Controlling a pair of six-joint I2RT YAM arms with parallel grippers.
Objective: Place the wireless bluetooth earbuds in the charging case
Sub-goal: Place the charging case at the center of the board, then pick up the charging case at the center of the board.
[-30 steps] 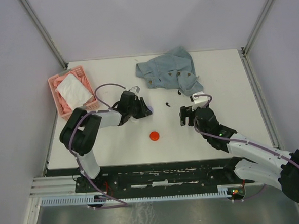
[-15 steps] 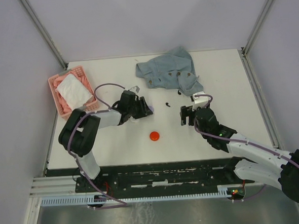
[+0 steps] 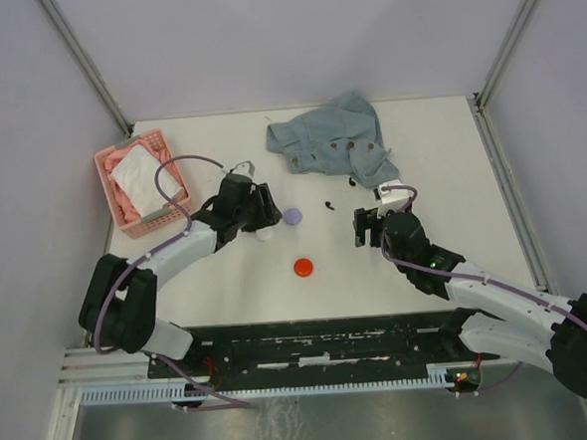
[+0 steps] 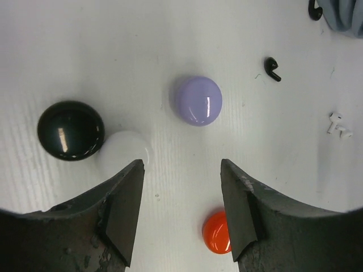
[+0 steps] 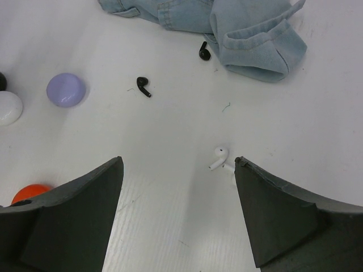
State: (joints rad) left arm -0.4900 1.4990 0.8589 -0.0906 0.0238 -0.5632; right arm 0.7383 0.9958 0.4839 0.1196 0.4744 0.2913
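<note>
The left gripper (image 4: 181, 173) hangs low over the tabletop (image 3: 439, 151), its jaws partly apart with nothing between them. Just beyond its fingertips, in the middle of the left wrist view, sits the lilac case (image 4: 197, 100). To the left of it, the black case (image 4: 71, 130) and the white case (image 4: 126, 152) sit side by side and seem to touch. The red case (image 4: 217, 231) peeks out by the finger at the bottom right. All four look closed.

A black earbud (image 4: 273, 69) lies loose on the tabletop at the upper right of that view, well apart from the cases. The right gripper (image 5: 178, 170) hovers with its jaws spread wide and empty. A white earbud (image 5: 218, 158) lies just beside the finger on the right of the right wrist view. A second black earbud (image 5: 204, 52) rests against the edge of the crumpled denim garment (image 5: 249, 34) at the top of that view. A pink basket (image 3: 139, 224) stands at the left of the overhead view.
</note>
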